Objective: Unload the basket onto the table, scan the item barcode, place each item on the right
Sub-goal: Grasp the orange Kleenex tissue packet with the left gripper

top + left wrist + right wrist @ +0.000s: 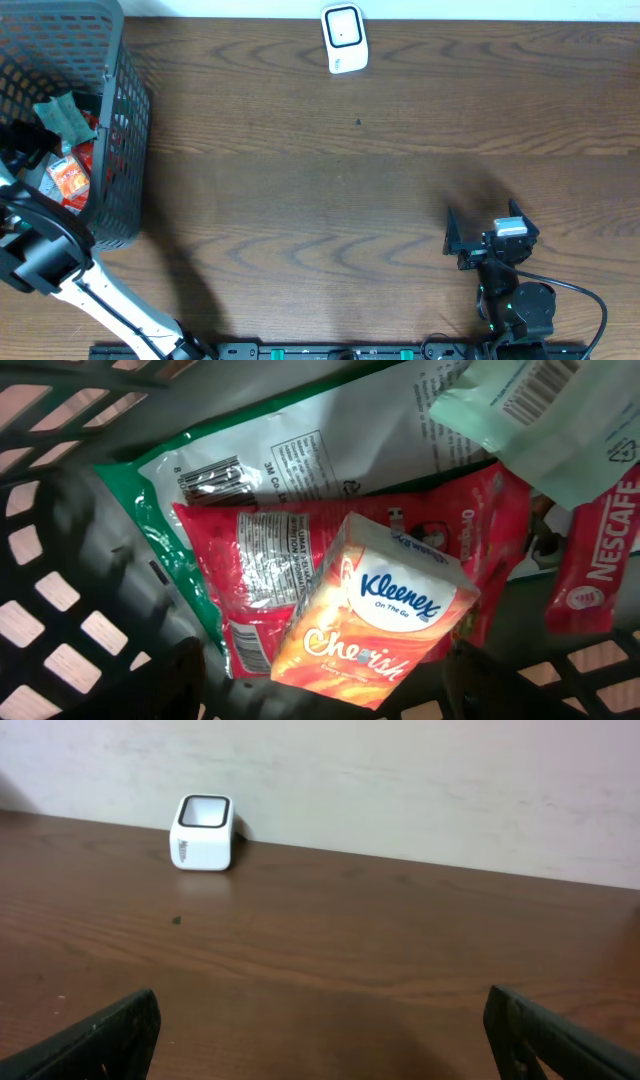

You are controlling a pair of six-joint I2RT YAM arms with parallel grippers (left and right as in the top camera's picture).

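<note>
Hovering inside the black plastic mesh basket, the left gripper spreads wide, the orange Kleenex tissue pack between its fingers. The right gripper gapes wide above the tabletop, with the white box-shaped barcode scanner well ahead of it.

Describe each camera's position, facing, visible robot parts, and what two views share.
Overhead: above brown wooden table, facing down; black mesh basket, white box-shaped scanner, left arm, right arm show.
Left wrist: inside basket, facing orange Kleenex pack; robot parts unclear.
Right wrist: low, facing scanner; open right gripper shows.
Shared: scanner, overhead and right wrist.
</note>
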